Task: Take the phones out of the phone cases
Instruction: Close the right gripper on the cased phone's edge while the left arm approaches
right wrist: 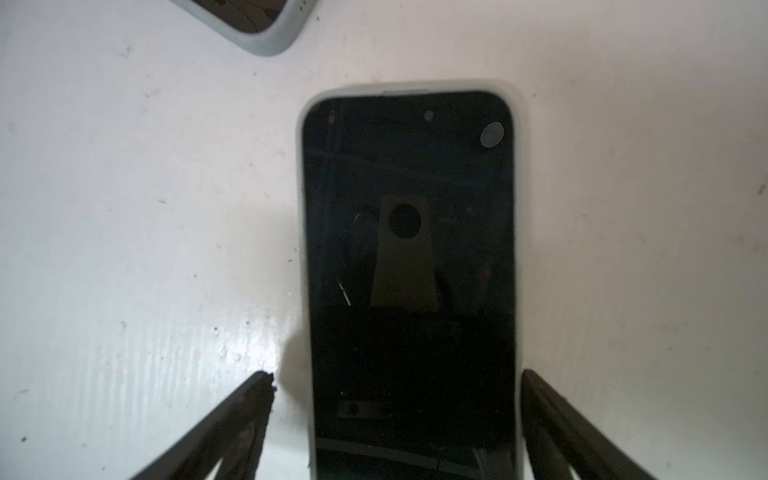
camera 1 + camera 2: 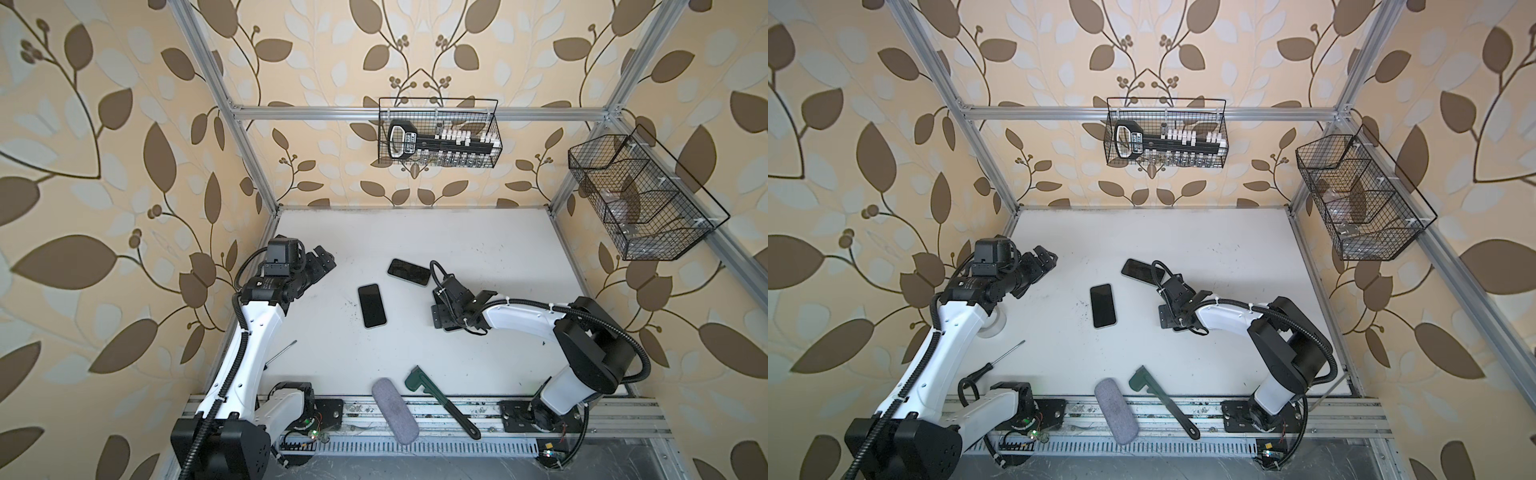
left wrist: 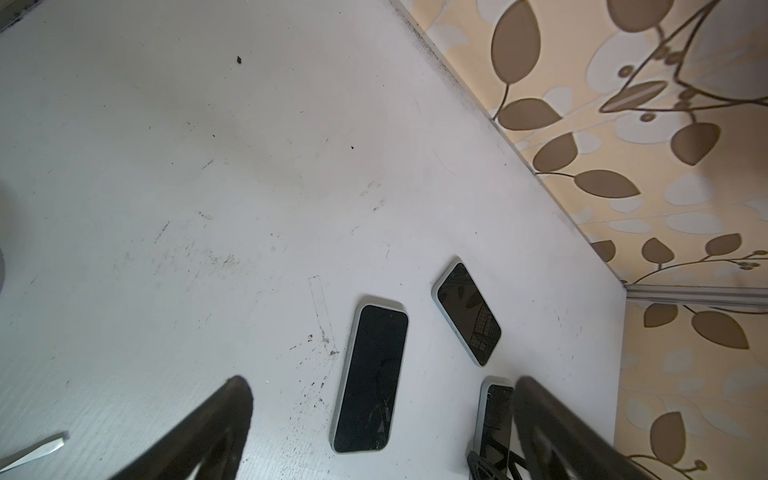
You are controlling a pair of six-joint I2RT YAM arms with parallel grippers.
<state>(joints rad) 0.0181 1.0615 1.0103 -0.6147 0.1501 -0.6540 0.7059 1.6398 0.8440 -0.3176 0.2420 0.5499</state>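
White table top (image 1: 124, 208) has the phone (image 1: 409, 249) in its phone case (image 1: 300, 187) lying between the wide-open, empty fingers (image 1: 232, 419) of my right gripper (image 1: 397, 377), long side pointing straight away from it, while my open, empty left gripper (image 3: 381, 380) sits well apart.

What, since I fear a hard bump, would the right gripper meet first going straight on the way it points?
Most likely the cased phone lying flat on the table: in the right wrist view the right gripper points at it, open fingers either side of one end. The gap left is unclear.
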